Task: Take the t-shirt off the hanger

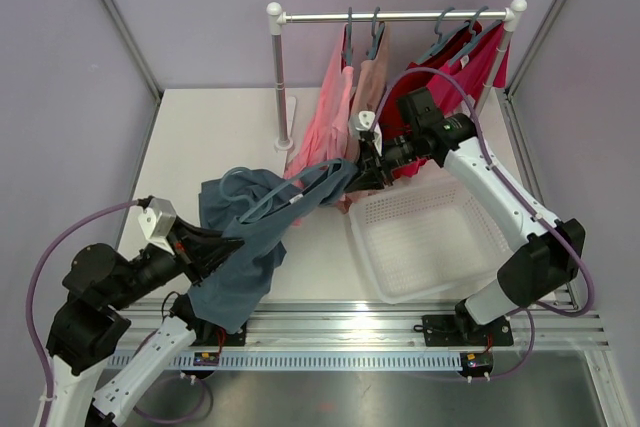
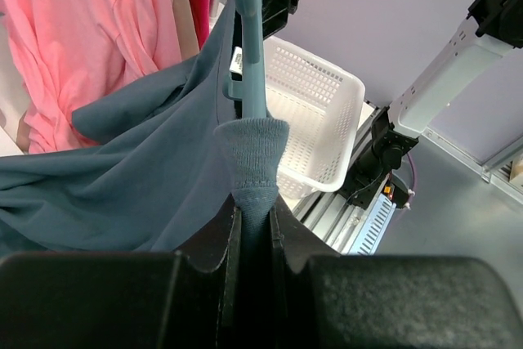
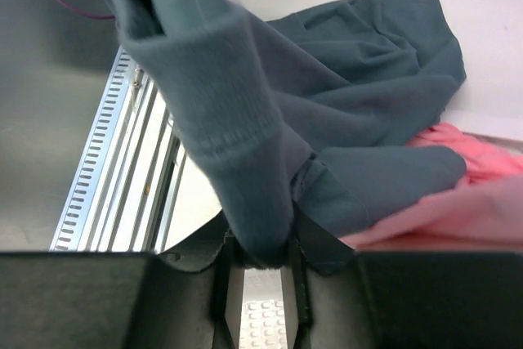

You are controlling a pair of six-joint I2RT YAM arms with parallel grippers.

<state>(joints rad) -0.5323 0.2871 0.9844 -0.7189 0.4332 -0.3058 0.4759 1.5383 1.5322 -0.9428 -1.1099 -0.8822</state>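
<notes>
A blue-grey t-shirt (image 1: pixel 240 257) hangs stretched between my two grippers above the table, with a teal hanger (image 1: pixel 275 202) still threaded through it. My left gripper (image 1: pixel 225 247) is shut on the shirt's ribbed collar (image 2: pixel 253 153), and the hanger's arm (image 2: pixel 249 38) rises straight out of that collar. My right gripper (image 1: pixel 362 175) holds the shirt's other end near the rack. In the right wrist view its jaws (image 3: pixel 260 255) pinch a ribbed fold of the t-shirt (image 3: pixel 237 145).
A white mesh basket (image 1: pixel 430 237) sits on the table under the right arm. Behind it stands a metal rack (image 1: pixel 400 16) with pink shirts (image 1: pixel 325 127) and a red garment (image 1: pixel 470 57) on hangers. The pink cloth lies close beside the right gripper.
</notes>
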